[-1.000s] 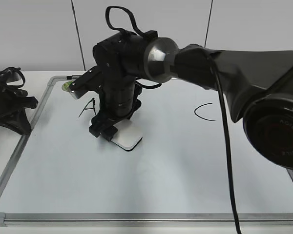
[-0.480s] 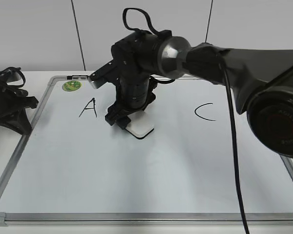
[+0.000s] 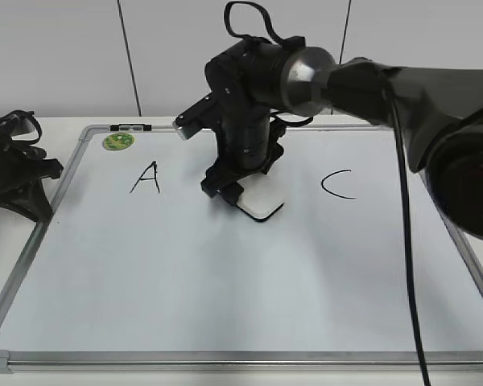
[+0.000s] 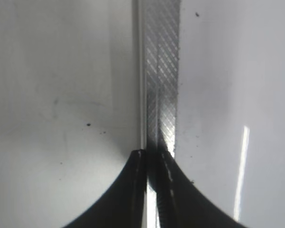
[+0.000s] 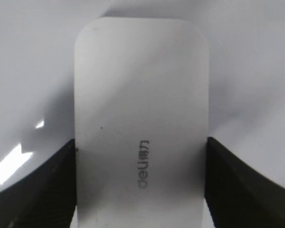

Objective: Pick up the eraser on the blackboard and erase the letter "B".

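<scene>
My right gripper (image 3: 240, 195) is shut on the white eraser (image 3: 262, 206) and presses it flat on the whiteboard (image 3: 225, 281), midway between the black "A" (image 3: 146, 177) and "C" (image 3: 338, 185). No letter "B" shows; the spot between those letters is covered by the arm and eraser or is bare. In the right wrist view the eraser (image 5: 140, 109) with grey print sits between both fingers of the gripper (image 5: 140, 145). My left gripper (image 3: 28, 201) rests shut at the board's left edge; its wrist view shows the tips (image 4: 152, 159) closed over the silver frame (image 4: 161, 71).
A round green magnet (image 3: 117, 141) sits at the board's top left corner, with a small dark clip (image 3: 131, 127) on the top frame beside it. The right arm's black cable (image 3: 402, 241) hangs over the board's right part. A white wall stands behind.
My right gripper has slid the eraser to the right across the board, from beside the "A" toward the middle. The "A" is now fully uncovered. The left arm has not moved.
</scene>
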### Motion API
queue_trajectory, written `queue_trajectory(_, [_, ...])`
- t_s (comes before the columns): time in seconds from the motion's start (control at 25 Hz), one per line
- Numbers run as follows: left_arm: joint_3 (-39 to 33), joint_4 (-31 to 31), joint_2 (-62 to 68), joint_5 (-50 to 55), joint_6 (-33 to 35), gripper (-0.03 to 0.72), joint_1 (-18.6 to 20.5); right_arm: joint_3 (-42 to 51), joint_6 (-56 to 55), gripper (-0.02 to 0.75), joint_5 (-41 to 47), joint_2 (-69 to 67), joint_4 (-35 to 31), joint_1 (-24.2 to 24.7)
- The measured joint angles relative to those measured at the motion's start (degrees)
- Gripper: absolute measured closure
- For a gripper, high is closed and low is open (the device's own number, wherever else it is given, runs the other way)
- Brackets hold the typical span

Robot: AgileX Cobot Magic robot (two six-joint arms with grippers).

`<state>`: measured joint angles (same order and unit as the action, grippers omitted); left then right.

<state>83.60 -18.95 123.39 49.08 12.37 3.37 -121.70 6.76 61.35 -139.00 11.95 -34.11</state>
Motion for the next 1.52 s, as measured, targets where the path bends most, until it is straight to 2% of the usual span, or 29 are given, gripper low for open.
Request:
queue_trajectory(0.32, [0.0,0.0,0.0,0.0,0.0,0.648,0.0,0.35,0.0,0.192,5.53,10.19,1.21,3.64])
queue_trajectory(0.44, [0.0,0.0,0.0,0.0,0.0,0.648,0.0,0.35,0.0,0.192,7.4,14.22,0.93,6.95])
queue_trajectory(0.64, [0.0,0.0,0.0,0.0,0.0,0.648,0.0,1.48,0.0,0.192,9.18,19.15,-1.83,14.74])
queue_trajectory(0.88, [0.0,0.0,0.0,0.0,0.0,0.648,0.0,11.56,0.0,0.192,8.94,24.8,-7.66,25.46])
queue_trajectory(0.92, [0.0,0.0,0.0,0.0,0.0,0.648,0.0,11.56,0.0,0.192,8.23,25.71,-7.66,26.9])
queue_trajectory(0.96, [0.0,0.0,0.0,0.0,0.0,0.648,0.0,18.24,0.0,0.192,6.22,27.53,-9.71,28.94])
queue_trajectory(1.12, [0.0,0.0,0.0,0.0,0.0,0.648,0.0,31.42,0.0,0.192,-1.19,32.85,-13.04,32.6])
queue_trajectory(1.36, [0.0,0.0,0.0,0.0,0.0,0.648,0.0,45.48,0.34,0.192,-11.06,34.84,-17.95,34.5])
queue_trajectory(1.52, [0.0,0.0,0.0,0.0,0.0,0.648,0.0,49.21,0.68,0.192,-16.79,34.84,-19.35,34.53])
